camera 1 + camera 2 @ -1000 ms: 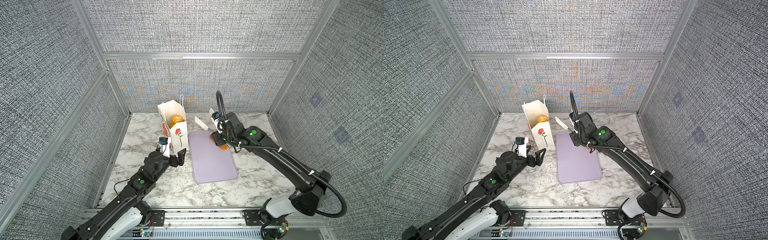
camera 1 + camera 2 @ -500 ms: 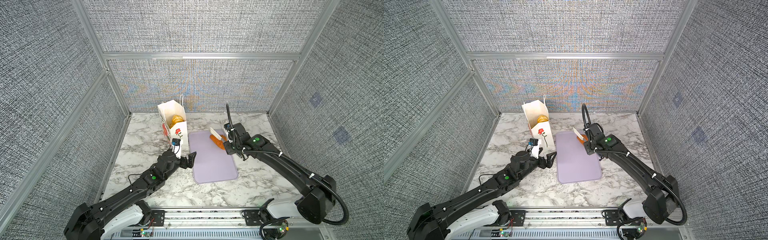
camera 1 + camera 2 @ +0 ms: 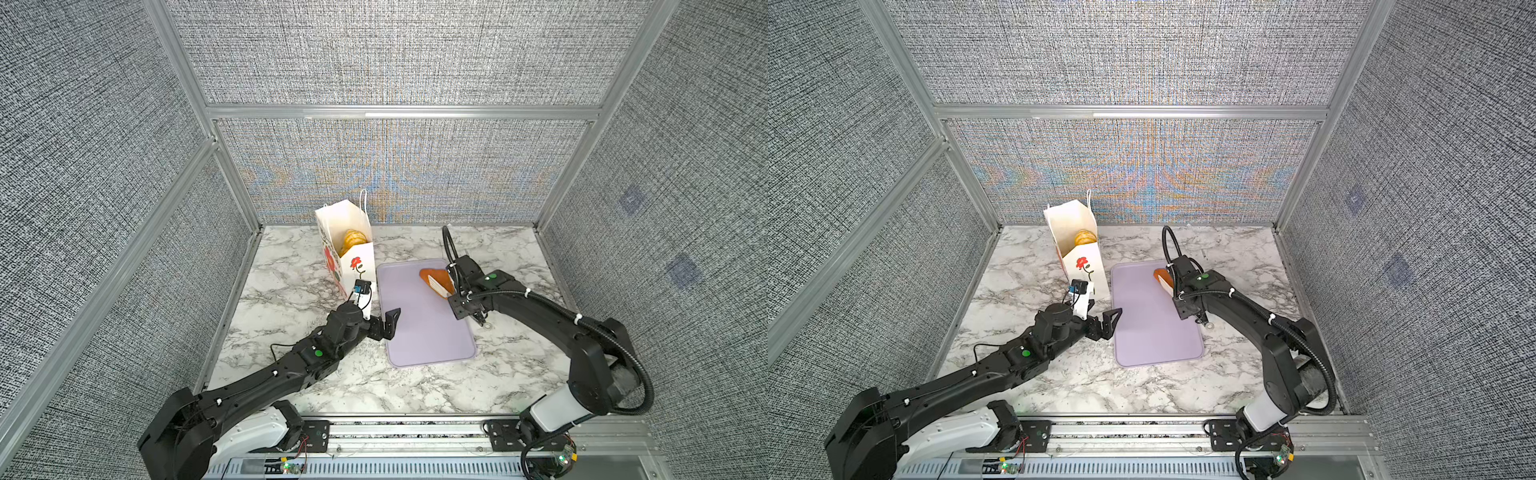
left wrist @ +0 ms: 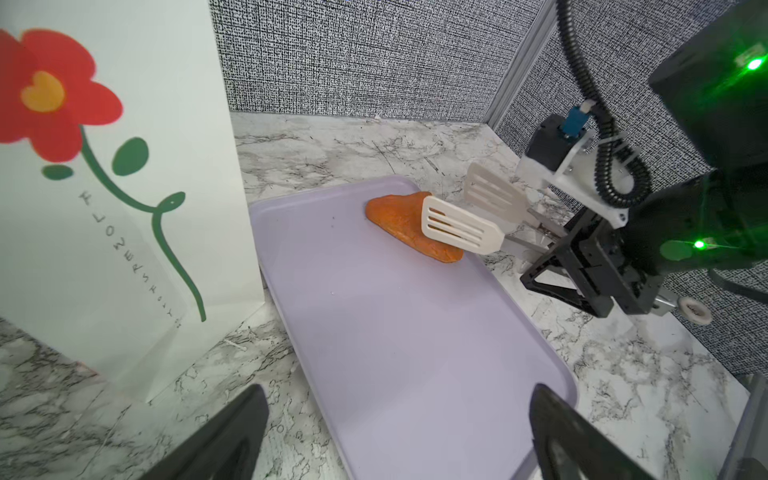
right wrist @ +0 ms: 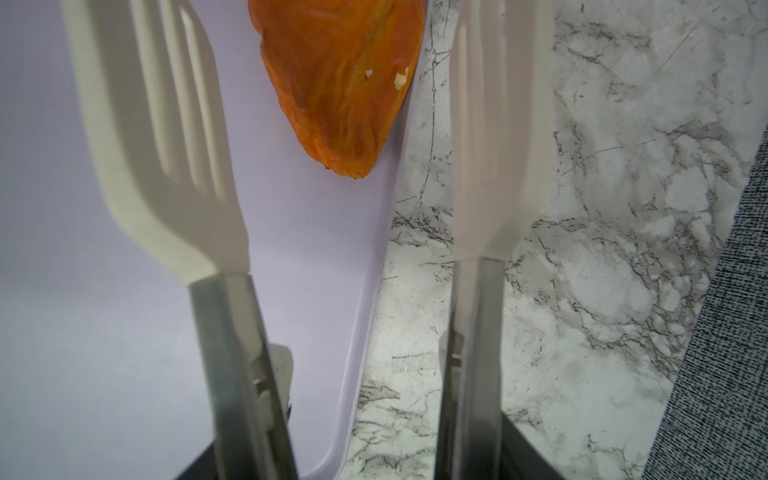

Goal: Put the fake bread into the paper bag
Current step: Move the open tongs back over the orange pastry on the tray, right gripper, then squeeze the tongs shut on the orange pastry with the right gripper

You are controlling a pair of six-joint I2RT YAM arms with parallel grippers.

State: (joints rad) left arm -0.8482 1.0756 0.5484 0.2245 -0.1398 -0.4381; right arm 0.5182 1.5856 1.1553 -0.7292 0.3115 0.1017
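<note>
- Both arms are sitting differently than a second ago. The right arm (image 3: 540,316), which was reaching past the tray's far edge, is now hanging back over the tray's one o'clock corner. The left arm (image 3: 291,365) is now stretching further forward, up to the tray's nine o'clock edge.
- The marble table (image 3: 299,291) is showing no loose bread in either top view.
- The lavender tray (image 3: 419,340) is lying flat mid-table and carrying only one piece.
- The paper bag (image 3: 353,266) is standing upright and open at ten o'clock from the tray, just beside its corner.
- The left gripper (image 3: 385,325) is hovering at the tray's nine o'clock edge with its jaws spread wide, gripping nothing.
- The right gripper (image 4: 559,253) is clamping the metal handles of the tongs (image 4: 459,226), whose two white slotted blades are standing apart.
- Golden pastries (image 3: 353,239) are showing inside the bag's mouth in both top views, though how many are lying below them is hidden.
- The orange triangular piece (image 4: 399,220) is lying on the tray at one o'clock, against the rim. The blades are straddling its near end without pinching it, and whether either blade is touching it I cannot tell.
- The job is looking nearly finished. Only this one piece seems to be waiting, and it is still needing a pinch, a carry toward ten o'clock and a drop into the bag.
</note>
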